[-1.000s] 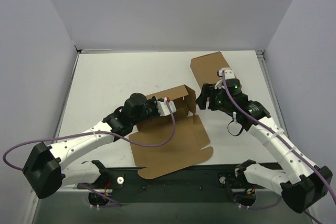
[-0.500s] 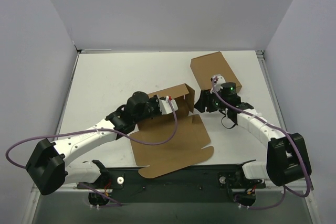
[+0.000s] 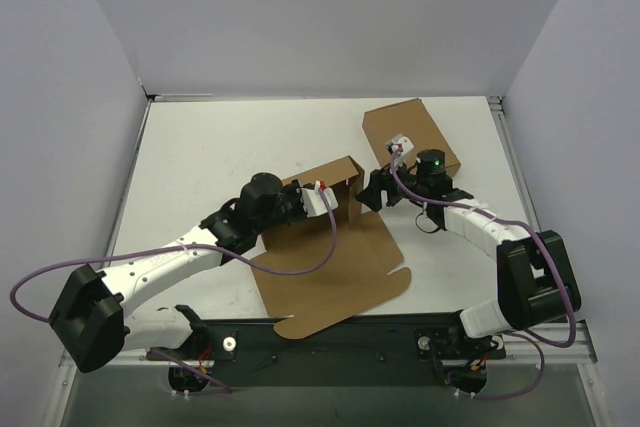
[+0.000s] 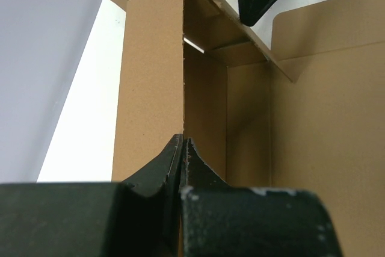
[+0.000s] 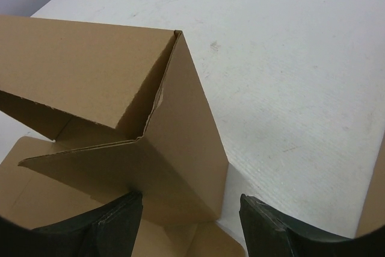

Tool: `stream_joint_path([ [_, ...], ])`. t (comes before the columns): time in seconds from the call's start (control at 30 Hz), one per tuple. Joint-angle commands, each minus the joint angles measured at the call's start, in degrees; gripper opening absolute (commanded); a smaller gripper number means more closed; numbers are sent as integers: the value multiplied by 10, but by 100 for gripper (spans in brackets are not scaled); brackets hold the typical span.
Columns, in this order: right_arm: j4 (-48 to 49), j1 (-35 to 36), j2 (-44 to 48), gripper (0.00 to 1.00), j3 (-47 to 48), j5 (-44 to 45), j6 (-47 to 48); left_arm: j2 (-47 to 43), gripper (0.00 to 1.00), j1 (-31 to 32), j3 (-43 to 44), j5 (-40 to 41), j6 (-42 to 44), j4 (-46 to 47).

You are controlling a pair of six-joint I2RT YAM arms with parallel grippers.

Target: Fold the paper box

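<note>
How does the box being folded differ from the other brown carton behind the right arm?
The paper box is opened out, walls raised and flaps spread; the carton lies flat and compact. The left gripper pinches the paper box; no gripper holds the carton. Both are plain brown cardboard.

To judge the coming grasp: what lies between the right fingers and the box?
Nothing. In the right wrist view a raised corner of the box stands between the open right fingers; only bare table fills the remaining gap.

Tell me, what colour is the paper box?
The paper box is plain brown, clearest in the top view.
</note>
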State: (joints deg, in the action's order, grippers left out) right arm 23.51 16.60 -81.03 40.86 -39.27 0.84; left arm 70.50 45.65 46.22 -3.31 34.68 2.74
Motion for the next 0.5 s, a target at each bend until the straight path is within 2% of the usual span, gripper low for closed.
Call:
stream_joint_path([
  [0.0, 88, 5, -30, 66, 31, -66, 51, -6, 0, -4, 12, -19, -13, -27],
  [0.13, 136, 4, -67, 67, 41, -80, 59, -7, 0, -8, 15, -25, -14, -46],
  [0.27, 224, 3, -91, 70, 38, -90, 75, -7, 0, -12, 16, -29, -14, -49],
  [0.43, 213, 1, -121, 72, 73, -146, 142, -5, 0, -19, 19, -35, -18, -51],
  [0.47, 204, 2, -123, 75, 77, -175, 164, -5, 0, -20, 20, -36, -18, -52],
])
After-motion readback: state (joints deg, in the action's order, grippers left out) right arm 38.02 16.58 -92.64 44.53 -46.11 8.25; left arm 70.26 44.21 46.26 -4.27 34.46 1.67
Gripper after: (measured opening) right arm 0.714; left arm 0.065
